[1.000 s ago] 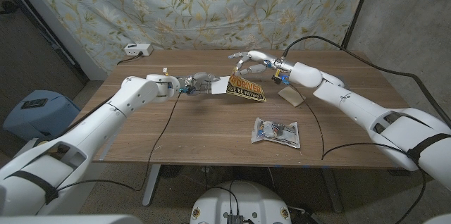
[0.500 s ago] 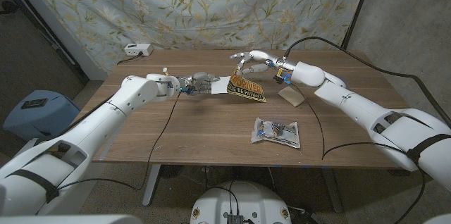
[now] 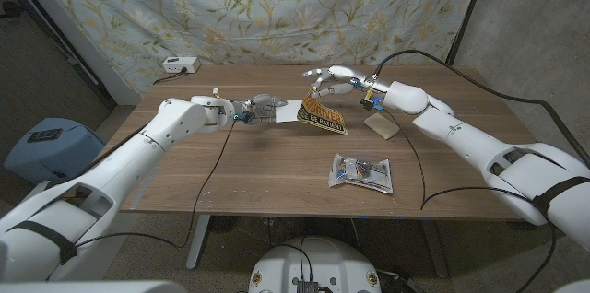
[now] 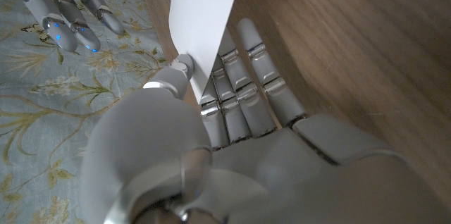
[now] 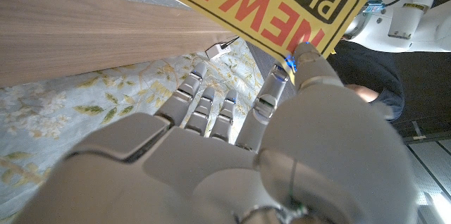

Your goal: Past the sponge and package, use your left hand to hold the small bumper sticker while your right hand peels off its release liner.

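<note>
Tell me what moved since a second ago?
The right hand lifted a little, pulling the yellow sticker up and away from the white liner. The left hand kept gripping the liner. The sponge and package stayed put.

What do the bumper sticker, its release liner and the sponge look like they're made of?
Bumper sticker: probably smooth vinyl or coated paper; its yellow printed face bends without creasing. Release liner: plain white paper-like sheet, thin enough to curve where the left robot hand pinches it. Sponge: a tan, matte block, seemingly foam; texture too small to confirm.
</note>
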Motion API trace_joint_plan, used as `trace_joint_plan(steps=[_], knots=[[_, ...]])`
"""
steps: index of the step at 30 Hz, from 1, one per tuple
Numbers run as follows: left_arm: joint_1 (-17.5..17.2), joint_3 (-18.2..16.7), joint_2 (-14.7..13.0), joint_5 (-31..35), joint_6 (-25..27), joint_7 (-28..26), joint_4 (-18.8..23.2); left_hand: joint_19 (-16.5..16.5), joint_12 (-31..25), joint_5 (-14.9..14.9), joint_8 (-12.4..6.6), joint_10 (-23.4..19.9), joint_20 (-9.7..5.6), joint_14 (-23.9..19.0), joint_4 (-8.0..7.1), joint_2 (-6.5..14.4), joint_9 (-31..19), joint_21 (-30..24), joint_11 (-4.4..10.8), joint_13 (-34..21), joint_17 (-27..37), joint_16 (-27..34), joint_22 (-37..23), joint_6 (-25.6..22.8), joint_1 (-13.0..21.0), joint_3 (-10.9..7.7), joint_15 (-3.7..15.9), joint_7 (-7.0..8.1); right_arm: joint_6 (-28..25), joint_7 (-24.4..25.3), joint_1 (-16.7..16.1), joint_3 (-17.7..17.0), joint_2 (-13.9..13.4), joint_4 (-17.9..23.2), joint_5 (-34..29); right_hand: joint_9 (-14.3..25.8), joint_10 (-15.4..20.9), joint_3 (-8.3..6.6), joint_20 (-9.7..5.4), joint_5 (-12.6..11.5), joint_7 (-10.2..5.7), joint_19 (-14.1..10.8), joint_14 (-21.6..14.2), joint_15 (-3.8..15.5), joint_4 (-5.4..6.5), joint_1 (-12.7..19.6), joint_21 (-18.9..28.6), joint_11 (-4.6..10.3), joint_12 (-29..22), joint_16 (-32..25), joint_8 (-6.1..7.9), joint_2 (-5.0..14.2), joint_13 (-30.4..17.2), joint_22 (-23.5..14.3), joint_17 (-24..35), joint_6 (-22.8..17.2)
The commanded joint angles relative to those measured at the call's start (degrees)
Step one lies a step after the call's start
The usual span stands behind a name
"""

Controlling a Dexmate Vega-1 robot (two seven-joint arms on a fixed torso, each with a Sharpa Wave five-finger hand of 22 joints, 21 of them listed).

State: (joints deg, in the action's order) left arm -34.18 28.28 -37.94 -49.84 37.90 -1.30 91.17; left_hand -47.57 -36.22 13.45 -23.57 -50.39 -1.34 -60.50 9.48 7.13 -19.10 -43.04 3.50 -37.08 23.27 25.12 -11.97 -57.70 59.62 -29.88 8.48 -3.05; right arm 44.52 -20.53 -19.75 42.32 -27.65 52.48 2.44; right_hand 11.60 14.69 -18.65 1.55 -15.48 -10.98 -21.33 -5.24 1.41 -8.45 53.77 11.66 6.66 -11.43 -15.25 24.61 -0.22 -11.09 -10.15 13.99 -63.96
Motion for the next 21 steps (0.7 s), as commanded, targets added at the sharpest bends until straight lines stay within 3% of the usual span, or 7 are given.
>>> trace_joint_plan(steps=[1, 21], knots=[[-0.2, 0.1, -0.1, 0.3, 0.1, 0.0, 0.2, 0.2, 0.1, -0.2, -0.45, -1.4, -0.15, -0.6, -0.07, 0.0, -0.2, -0.7, 1.04, -0.3, 0.2, -0.3, 0.0, -0.4, 0.4, -0.57, -0.02, -0.02, -0.6, -0.6, -1.0, -1.1, -0.9, 1.7, 1.0, 0.3, -0.2, 0.27, -0.03, -0.5, -0.41, -0.1, 0.1, -0.08, -0.12, 0.2, -0.1, 0.08, 0.1, 0.1, 0.41, -0.35, -0.1, 0.0, 0.2, -0.2], [0.2, 0.3, -0.4, 0.6, 0.4, 0.7, 0.0, 0.5, 0.4, -0.2, -0.49, -1.6, -0.11, -0.6, -0.04, -0.1, -0.1, -1.6, 0.98, -0.4, 0.6, -0.7, 0.1, -0.4, 0.3, -0.84, 0.08, 0.04, -1.6, -2.1, -1.9, -2.1, -2.1, 3.6, 2.6, 0.2, -0.1, 0.43, 0.08, -0.8, -0.36, -0.2, 0.1, -0.03, -0.08, 0.4, -0.1, 0.14, 0.1, 0.0, 0.32, -0.24, -0.1, 0.0, 0.3, -0.2]])
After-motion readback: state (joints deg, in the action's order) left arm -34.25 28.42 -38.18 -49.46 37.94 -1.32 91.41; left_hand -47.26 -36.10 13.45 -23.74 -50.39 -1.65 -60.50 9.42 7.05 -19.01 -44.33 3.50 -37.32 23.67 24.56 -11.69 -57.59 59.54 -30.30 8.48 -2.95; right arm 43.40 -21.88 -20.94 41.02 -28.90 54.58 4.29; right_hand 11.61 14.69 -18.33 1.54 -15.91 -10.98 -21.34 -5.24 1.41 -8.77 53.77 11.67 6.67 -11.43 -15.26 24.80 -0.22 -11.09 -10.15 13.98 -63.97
